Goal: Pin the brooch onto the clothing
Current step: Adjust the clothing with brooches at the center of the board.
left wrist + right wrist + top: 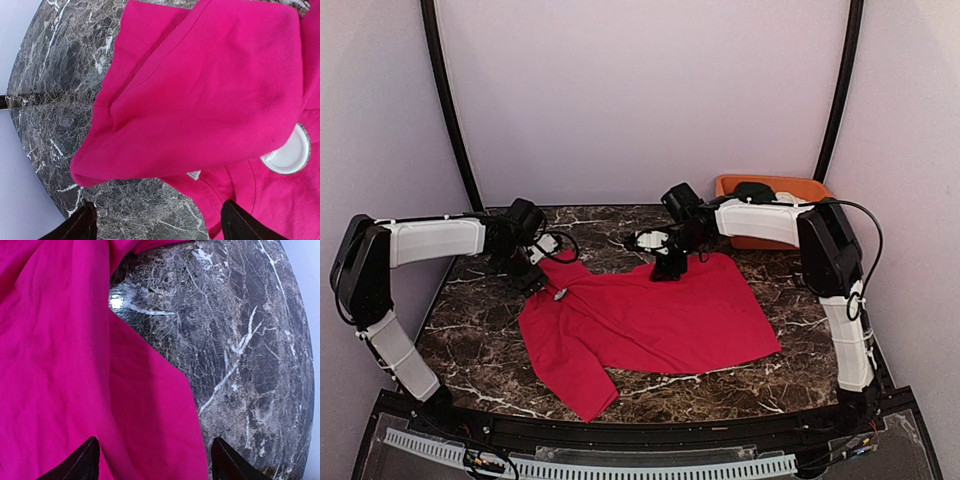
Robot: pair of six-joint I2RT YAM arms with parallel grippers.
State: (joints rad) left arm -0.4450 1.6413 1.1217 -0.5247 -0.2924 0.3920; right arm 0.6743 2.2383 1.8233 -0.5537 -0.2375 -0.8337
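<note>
Dark marble table (470,320) w/ white veins, pale walls round it, orange bin (800,187) at the far right corner w/ sth dark inside, can't tell what.

Red T-shirt (650,320) lies spread mid-table, somewhat rumpled, one sleeve toward the near-left edge. Brooch (560,294) sits on the shirt's far-left part. In left wrist view it's a round white disc w/ metallic rim (290,152) resting on the cloth near the collar seam, its upper left edge tucked under a folded-over flap of shirt. Small white tag (194,175) shows just by the neckline.

L gripper (528,278) is low at the shirt's far-left corner, near the brooch but apart from it. Its fingers (80,225) stand wide apart, nothing between them, marble and the shirt's edge below.

R gripper (668,268) is over the shirt's far edge, approx mid-width. In its wrist view (155,440) the jaws are spread too and hold nothing. Red cloth lies under the left finger (85,460), the shirt's edge and bare marble by the right one.
</note>
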